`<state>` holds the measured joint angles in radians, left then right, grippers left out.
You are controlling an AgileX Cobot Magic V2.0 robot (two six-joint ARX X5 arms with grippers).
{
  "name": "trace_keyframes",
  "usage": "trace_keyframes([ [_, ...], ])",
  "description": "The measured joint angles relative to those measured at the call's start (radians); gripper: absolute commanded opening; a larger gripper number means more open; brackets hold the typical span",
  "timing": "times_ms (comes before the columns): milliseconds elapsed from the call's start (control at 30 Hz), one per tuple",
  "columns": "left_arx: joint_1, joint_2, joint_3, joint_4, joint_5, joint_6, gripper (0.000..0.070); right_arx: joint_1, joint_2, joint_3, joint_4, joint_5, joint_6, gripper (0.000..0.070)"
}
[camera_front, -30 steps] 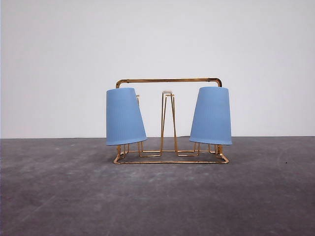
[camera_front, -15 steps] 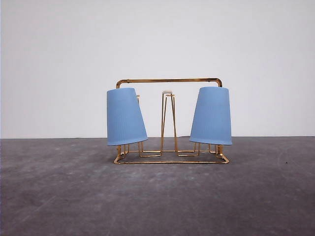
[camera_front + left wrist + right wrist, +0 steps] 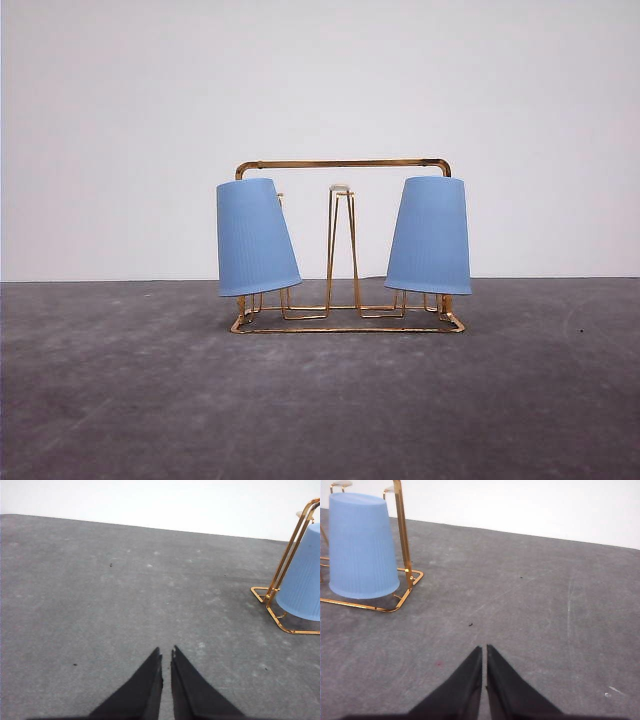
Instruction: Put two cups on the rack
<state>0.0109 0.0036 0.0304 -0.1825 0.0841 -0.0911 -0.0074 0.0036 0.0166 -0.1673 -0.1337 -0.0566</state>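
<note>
We see the rack [image 3: 345, 245] standing on the grey tabletop [image 3: 320, 400] near the white wall, its flat base down and its arched frame upright. Both cups hang upside down on it, mouths facing the base. The left cup [image 3: 255, 237] sits over a prong at the left end of the rack and leans with its closed end tipped toward the left side, its rim clear of the base wires. The right cup [image 3: 430, 235] sits at the right end, tilted slightly the other way, rim likewise raised above the base. Between them a tall narrow prong [image 3: 341, 245] with a pale tip stands bare.

In the left wrist view, our left end effector [image 3: 166, 655] hovers over open tabletop with its dark fingers pressed nearly together, pinching nothing; the rack's corner and one cup lie well apart from it. In the right wrist view, our right end effector [image 3: 484, 651] shows the same: fingers closed against each other, empty, the other cup and rack corner well away.
</note>
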Motion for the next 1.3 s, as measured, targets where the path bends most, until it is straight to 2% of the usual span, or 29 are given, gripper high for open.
trace_keyframes([
  [1300,0.000,0.000,0.000,0.000,0.000,0.000,0.0015,0.000,0.000,0.000,0.000,0.000,0.000,0.0014],
])
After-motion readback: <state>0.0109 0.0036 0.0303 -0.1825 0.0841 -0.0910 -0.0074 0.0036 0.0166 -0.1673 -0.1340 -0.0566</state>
